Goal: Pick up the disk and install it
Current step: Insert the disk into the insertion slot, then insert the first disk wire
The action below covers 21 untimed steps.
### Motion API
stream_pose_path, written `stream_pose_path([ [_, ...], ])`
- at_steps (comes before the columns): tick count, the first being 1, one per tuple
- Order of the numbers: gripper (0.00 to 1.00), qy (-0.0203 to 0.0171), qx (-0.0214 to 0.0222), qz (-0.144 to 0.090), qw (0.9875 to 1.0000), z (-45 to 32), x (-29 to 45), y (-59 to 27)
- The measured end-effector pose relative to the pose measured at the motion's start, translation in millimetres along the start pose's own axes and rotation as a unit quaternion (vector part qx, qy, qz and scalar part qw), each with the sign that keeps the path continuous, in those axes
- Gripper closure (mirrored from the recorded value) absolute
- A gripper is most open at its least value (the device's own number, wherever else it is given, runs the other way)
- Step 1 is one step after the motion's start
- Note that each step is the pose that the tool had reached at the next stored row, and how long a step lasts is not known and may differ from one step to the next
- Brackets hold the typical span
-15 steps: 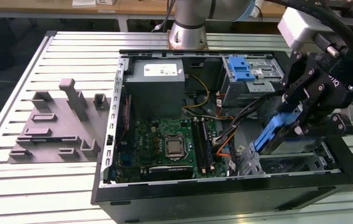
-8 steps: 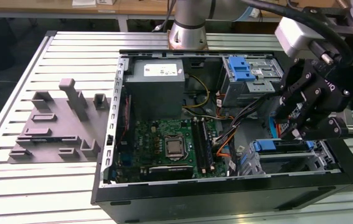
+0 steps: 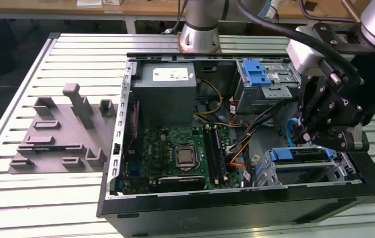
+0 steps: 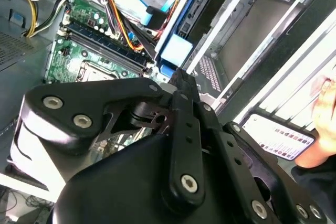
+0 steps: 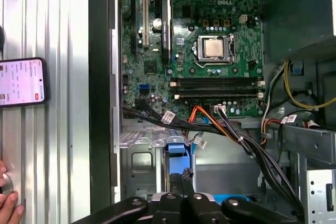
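Slatted metal tabletop (image 3: pixel 22 196) carries an open black computer case (image 3: pixel 240 210) lying on its side, with a grey moulded fixture (image 3: pixel 58 136) resting on the slats towards the exterior view's left. Inside the case I can see the green motherboard (image 3: pixel 174 153) and, beside it, the grey power supply box (image 3: pixel 167 94) with its white sticker. A bundle of black, orange and yellow cables (image 5: pixel 231 129) crosses from the board towards the drive bays.

My claw (image 3: pixel 320 143) hangs over the drive bay in the case's corner at the exterior view's right, close to the case's black wall. In the first wrist view its 2 fingers (image 5: pixel 174 184) stand pressed together with no gap I can make out and nothing visibly held between them. Their tips sit right over the blue carrier; whether they touch it I cannot tell.

The disk (image 3: pixel 303 154) lies in that bay, silver with its blue bracket, directly beneath my claw. Its blue carrier edge shows just past my fingertips in both wrist views. 1 more blue bracket (image 3: pixel 257 73) sits on the metal cage further along the same side of the case, well apart from me.

Outside the case, a phone (image 5: pixel 21 81) with a lit screen lies on the slats, and a person's hand (image 5: pixel 8 203) is near it.
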<state>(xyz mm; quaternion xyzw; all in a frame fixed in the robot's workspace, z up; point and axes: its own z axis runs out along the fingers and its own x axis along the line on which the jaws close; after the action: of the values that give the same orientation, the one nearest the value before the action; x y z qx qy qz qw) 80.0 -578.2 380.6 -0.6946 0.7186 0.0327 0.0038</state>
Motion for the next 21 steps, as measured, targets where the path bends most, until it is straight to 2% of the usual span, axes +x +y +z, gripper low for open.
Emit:
stream_pose_path([
  [3,0.89,-0.0002,0.0059,0.000,1.0000,3.2,0.2,-0.2],
  [5,0.89,-0.0002,0.0074,-0.001,1.0000,4.1,0.2,-0.3],
  [18,0.89,-0.0001,0.0076,0.000,1.0000,4.6,0.2,-0.3],
  [21,0.89,-0.0003,0.0077,0.000,1.0000,4.8,0.2,-5.1],
])
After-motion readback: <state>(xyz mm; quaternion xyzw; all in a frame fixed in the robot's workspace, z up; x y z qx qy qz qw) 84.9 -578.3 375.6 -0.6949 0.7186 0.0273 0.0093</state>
